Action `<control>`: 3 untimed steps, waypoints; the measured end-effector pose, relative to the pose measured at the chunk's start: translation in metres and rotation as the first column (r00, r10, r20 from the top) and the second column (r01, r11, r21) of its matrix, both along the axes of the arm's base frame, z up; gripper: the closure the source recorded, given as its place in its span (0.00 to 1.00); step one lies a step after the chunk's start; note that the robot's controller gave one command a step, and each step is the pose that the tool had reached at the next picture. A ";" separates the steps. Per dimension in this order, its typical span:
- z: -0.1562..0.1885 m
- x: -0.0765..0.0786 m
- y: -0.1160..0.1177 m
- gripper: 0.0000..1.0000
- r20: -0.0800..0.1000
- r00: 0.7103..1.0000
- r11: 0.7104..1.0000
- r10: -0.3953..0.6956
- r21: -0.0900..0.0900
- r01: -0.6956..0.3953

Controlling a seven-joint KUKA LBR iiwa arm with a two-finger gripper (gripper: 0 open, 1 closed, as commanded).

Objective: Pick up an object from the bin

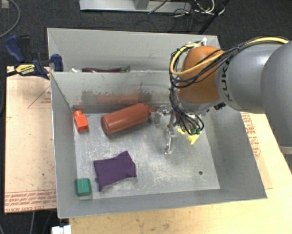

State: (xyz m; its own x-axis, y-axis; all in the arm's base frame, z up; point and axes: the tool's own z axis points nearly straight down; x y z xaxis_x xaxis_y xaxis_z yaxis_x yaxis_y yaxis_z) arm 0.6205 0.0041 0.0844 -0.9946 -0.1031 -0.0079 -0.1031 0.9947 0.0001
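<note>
Reddish-brown bottle [125, 119] found lying on its side near the back wall of the grey bin [160, 201], neck end toward the pincer [169, 147]. Pincer low over bare floor just right of that neck, not touching it; released or clenched, cannot tell. Also recorded: orange block [80, 121] left of the bottle, purple cloth [115, 170] and green block [83, 186] front-left.

Robotics lab, by the looks: big grey industrial arm [253, 77], wiring looped over its orange wrist, hangs over a sheet-metal bin [136, 48] on a pale bench [282, 199]. Dark carpet floor [38, 4] behind, w/ loose cables [204, 1] tangled beside a metal stand [136, 1].
</note>
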 end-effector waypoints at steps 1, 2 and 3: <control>0.002 0.029 0.026 0.00 -0.001 0.999 0.999 0.033 -0.001 -0.033; 0.022 0.036 0.058 0.00 0.002 0.997 0.997 -0.072 0.002 0.072; 0.061 0.006 0.070 0.00 -0.004 0.987 0.987 -0.161 0.001 0.161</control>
State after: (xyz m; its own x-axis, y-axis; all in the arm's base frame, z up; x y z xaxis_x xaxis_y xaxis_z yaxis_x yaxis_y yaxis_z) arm 0.6270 0.0738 0.1454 -0.9983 0.0587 -0.0041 0.0587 0.9983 0.0017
